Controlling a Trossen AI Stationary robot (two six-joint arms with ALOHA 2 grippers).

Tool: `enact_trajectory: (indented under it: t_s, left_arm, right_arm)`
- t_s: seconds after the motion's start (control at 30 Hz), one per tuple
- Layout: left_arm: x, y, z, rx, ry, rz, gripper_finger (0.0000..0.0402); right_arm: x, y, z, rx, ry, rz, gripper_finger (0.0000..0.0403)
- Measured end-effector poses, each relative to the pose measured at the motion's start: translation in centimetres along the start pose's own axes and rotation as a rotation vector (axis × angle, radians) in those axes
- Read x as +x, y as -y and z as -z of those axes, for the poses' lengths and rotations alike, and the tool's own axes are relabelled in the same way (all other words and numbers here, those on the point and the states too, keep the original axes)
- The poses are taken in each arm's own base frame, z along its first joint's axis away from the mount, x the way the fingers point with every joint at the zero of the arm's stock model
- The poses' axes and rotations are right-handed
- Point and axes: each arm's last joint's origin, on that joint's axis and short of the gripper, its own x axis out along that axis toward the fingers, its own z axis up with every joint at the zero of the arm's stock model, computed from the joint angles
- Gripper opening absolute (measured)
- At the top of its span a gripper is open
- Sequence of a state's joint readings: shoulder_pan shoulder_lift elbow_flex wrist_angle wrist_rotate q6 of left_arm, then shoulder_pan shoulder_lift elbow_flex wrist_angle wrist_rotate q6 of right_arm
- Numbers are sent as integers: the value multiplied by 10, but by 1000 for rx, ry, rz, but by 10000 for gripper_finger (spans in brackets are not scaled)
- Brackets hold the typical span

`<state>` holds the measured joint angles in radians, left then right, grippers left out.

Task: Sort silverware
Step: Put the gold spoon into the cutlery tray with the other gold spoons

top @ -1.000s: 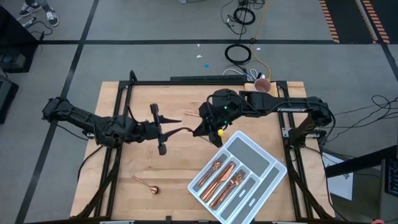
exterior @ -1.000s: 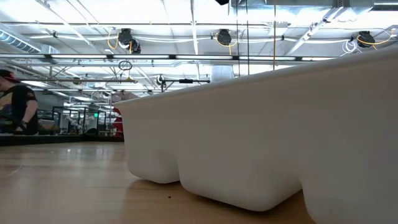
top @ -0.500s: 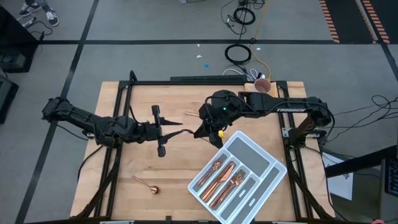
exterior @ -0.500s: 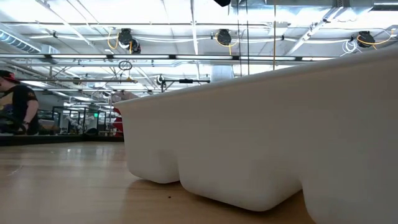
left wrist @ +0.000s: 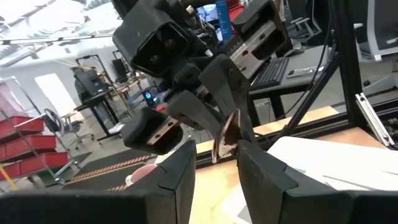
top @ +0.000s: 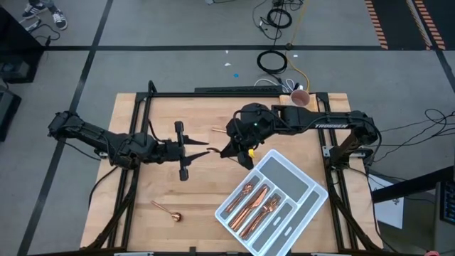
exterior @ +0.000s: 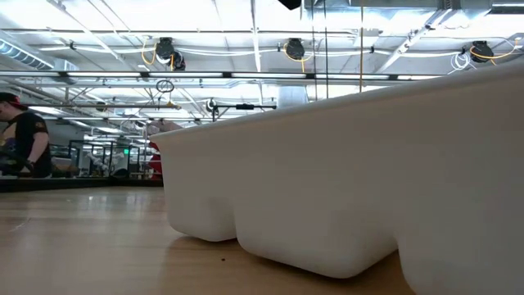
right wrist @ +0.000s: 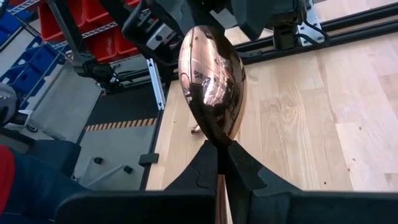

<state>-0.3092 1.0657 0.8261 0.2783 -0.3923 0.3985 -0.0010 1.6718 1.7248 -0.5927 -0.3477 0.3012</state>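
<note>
A copper spoon [right wrist: 210,81] hangs over the middle of the table, with my right gripper [top: 229,148] shut on it. The bowl sticks out past the fingertips toward my left gripper [top: 205,151]. That gripper is open and level, and its two fingers [left wrist: 186,163] stand either side of the bowl [left wrist: 224,134]. I cannot tell whether they touch it. Another spoon [top: 168,211] lies flat on the table at the near left. Several copper pieces [top: 254,203] lie in the grey-white tray [top: 298,178]. My right gripper pinches the spoon at its neck [right wrist: 219,142], just behind the bowl, between the two fingers [right wrist: 202,163]. The fingers slant down from the table's right side and lie along the spoon. The bowl juts out beyond them, clear of the table. The handle is partly hidden behind the fingers.
One small copper piece [top: 217,129] lies on the wood beyond the grippers. A pink cup [top: 299,96] stands at the far right corner. The tray's white wall [exterior: 368,180] fills the low view, and a person [exterior: 24,139] is far off in the room.
My left gripper has rolled slightly about its own line, staying in place at the spoon's bowl. My right gripper and the spoon have kept still.
</note>
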Motion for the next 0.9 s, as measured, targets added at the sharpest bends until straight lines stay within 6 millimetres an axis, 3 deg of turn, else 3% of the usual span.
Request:
enact_trajectory:
  t_s: [0.3,0.47,0.9]
  left_arm:
    - [4,3,3,5,-10,5,123]
    - [8,6,7,12,-25,10,102]
    - [8,3,1,-13,30,-18,84]
  right_arm:
    - [0,0,-1,-4,10,-3,0]
    - [0,-1,-3,-10,27,-9,0]
    - [0,1,2,-1,-23,13,0]
